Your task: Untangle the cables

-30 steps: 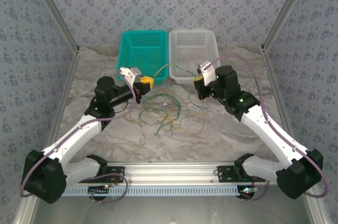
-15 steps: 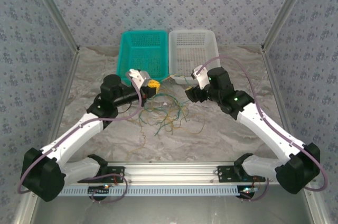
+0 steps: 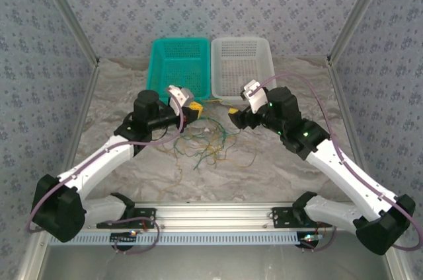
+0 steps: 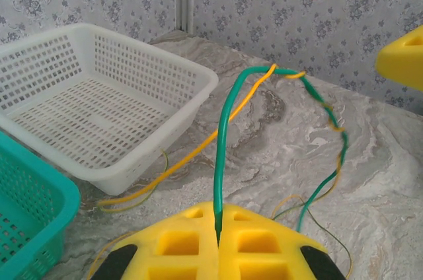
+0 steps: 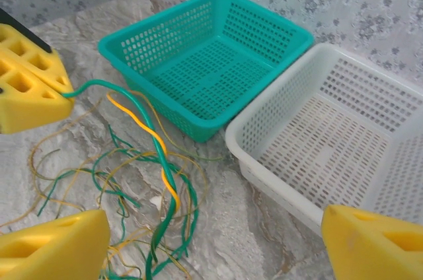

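Top view: thin, curly green and yellow-tan cables lie tangled on the marbled table, near of the perforated teal basket and white basket, between the left gripper and right gripper. Left wrist: blocky yellow foam pads are clenched on one glossy green cable, with a yellow strand seemingly twisted round it. Right wrist: the pads are spread wide, released, over the tangle.
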